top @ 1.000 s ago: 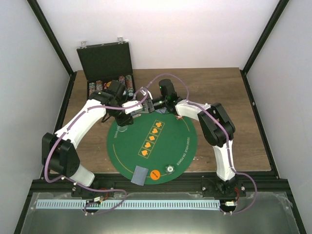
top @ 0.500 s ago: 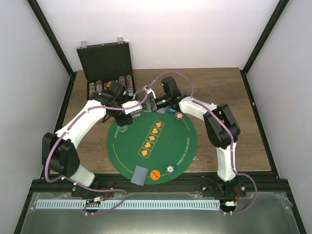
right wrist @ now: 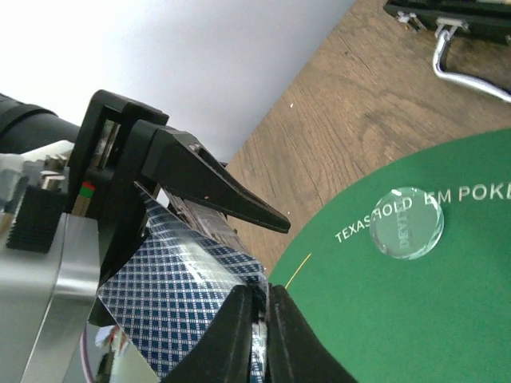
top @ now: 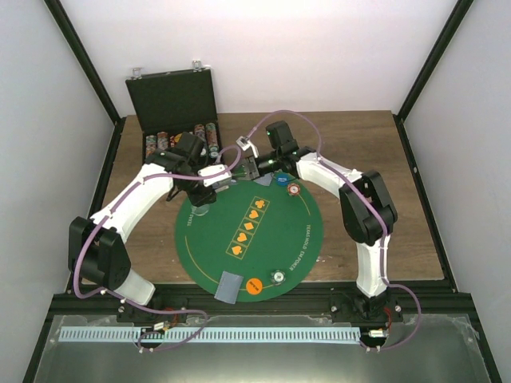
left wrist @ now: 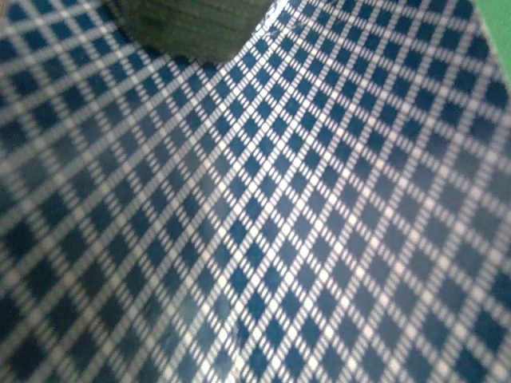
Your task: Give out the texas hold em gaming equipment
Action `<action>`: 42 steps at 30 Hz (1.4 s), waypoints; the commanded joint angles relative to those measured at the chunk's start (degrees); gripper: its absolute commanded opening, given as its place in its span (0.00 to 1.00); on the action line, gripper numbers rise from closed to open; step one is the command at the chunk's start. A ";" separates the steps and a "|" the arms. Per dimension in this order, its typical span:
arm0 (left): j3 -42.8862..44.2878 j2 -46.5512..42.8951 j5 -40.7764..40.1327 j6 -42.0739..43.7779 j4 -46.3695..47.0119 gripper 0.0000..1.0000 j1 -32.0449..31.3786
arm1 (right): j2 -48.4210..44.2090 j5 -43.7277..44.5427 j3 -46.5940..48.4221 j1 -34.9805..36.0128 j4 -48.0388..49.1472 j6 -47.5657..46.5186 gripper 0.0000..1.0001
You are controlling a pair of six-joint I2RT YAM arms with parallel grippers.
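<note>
Left gripper (top: 222,176) clamping card deck (right wrist: 209,219) above far-left rim of green mat (top: 271,239); card pattern filling left wrist view. Right gripper (right wrist: 259,297) reaching in beside it, fingers pressed together, pinching edge of one blue-checked card (right wrist: 180,291) bowing off deck. Clear disc (right wrist: 407,222) lying on mat nearby. Blue disc (top: 281,180) and red-and-white disc (top: 294,190) sitting at far rim. Face-down cards (top: 230,286), orange disc (top: 254,286), silvery disc (top: 278,276) lying at near rim. Black case (top: 172,100) standing open behind mat.

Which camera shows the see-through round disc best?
The right wrist view: the clear disc lies big and sharp on the green mat. From the top view it is just a tiny pale spot at the mat's edge. The left wrist view shows mostly playing cards, no disc.
</note>
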 commanded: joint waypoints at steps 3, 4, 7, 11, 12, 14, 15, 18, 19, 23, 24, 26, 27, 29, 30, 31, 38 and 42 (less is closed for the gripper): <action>-0.55 -0.64 1.28 0.36 1.09 0.46 0.41 | -2.96 3.15 3.52 -1.43 -6.99 -4.57 0.01; -0.70 -0.72 1.28 0.36 1.11 0.46 0.56 | -3.34 3.51 4.00 -1.94 -8.46 -6.22 0.01; -0.93 -0.90 1.28 0.32 1.20 0.46 1.08 | -5.12 5.19 5.50 -3.96 -14.27 -12.35 0.01; -0.89 -1.15 1.43 0.03 1.28 0.46 1.76 | -8.59 9.09 7.24 -6.76 -23.46 -23.67 0.01; -0.85 -1.17 1.45 -0.11 1.33 0.46 1.86 | -9.36 11.05 7.76 -7.25 -25.24 -26.81 0.01; -0.73 -1.26 1.48 -0.29 1.38 0.46 2.19 | -10.49 15.31 8.75 -7.67 -28.90 -33.91 0.01; -0.75 -1.26 1.44 -0.34 1.38 0.46 2.37 | -10.98 17.53 9.15 -7.73 -30.48 -37.76 0.01; -0.80 -1.51 1.37 -0.51 1.38 0.46 2.90 | -10.74 23.71 10.07 -7.69 -35.00 -49.74 0.01; -0.86 -1.62 1.37 -0.49 1.38 0.46 3.08 | -10.23 25.11 10.83 -7.73 -36.91 -54.45 0.01; -0.83 -1.79 1.37 -0.86 1.46 0.46 3.59 | -6.80 29.39 16.18 -7.30 -44.19 -70.60 0.01; -0.75 -1.74 1.37 -0.94 1.46 0.46 3.58 | -5.64 31.80 17.84 -6.93 -45.68 -75.15 0.01; -0.72 -1.70 1.37 -1.04 1.46 0.46 3.65 | -2.64 34.73 21.37 -6.14 -48.82 -81.11 0.01; -0.73 -1.67 1.29 -1.12 1.46 0.46 3.67 | -1.13 36.15 23.13 -5.70 -50.50 -83.76 0.01; -0.80 -1.76 1.28 -1.13 1.42 0.46 3.67 | 1.68 39.62 25.37 -4.72 -50.71 -85.73 0.01; -0.87 -1.86 1.28 -1.06 1.38 0.46 3.74 | 2.78 40.64 26.18 -4.40 -50.25 -86.48 0.01; -0.99 -1.92 1.30 -1.05 1.38 0.46 3.76 | 3.80 41.42 26.72 -4.13 -50.10 -87.49 0.01; -1.50 -2.12 1.17 -0.96 1.46 0.46 3.88 | 9.82 47.12 28.71 -3.13 -45.52 -90.75 0.01; -1.70 -2.05 1.11 -0.87 1.45 0.46 3.93 | 12.17 49.28 28.54 -2.84 -41.60 -91.95 0.01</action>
